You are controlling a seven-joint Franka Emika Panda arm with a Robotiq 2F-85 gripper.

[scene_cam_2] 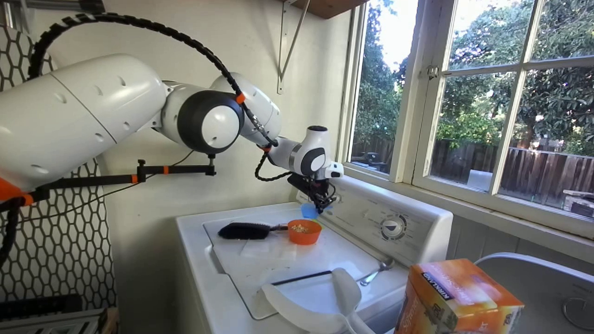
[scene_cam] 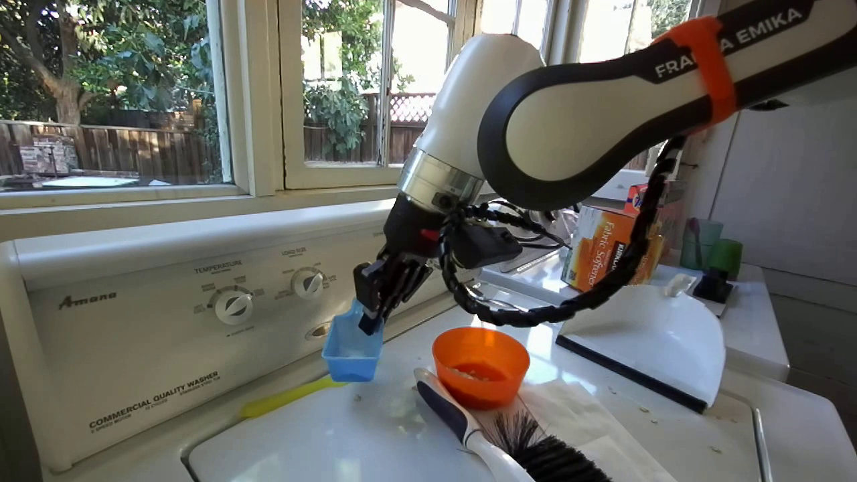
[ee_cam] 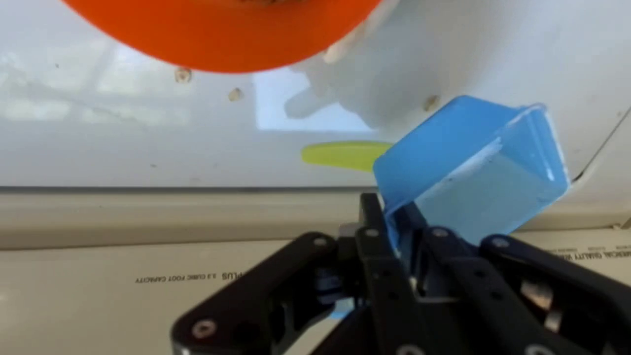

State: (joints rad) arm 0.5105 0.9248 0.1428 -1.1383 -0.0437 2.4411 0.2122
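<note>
Specifically, the gripper (ee_cam: 390, 212) held the blue scoop (scene_cam: 353, 351), its fingers drawn narrow at one end of the tub. Relative to the orange bowl (scene_cam: 481, 371), the scoop was suspended just beside it, on the side toward the control panel (scene_cam: 167, 335) and offset toward the Amana lettering (scene_cam: 87, 299). In the wrist view, the scoop and the bowl did not overlap; this sideways offset was judged the governing relation. The scoop's long axis ran slantwise from the fingers, past the bowl rather than at it, and its open side appeared to face away from the bowl. A yellow handle (scene_cam: 291, 396) lay on the panel side of the bowl. A brush (scene_cam_2: 246, 230) lay with its handle end beside the bowl; contact was unclear.
</note>
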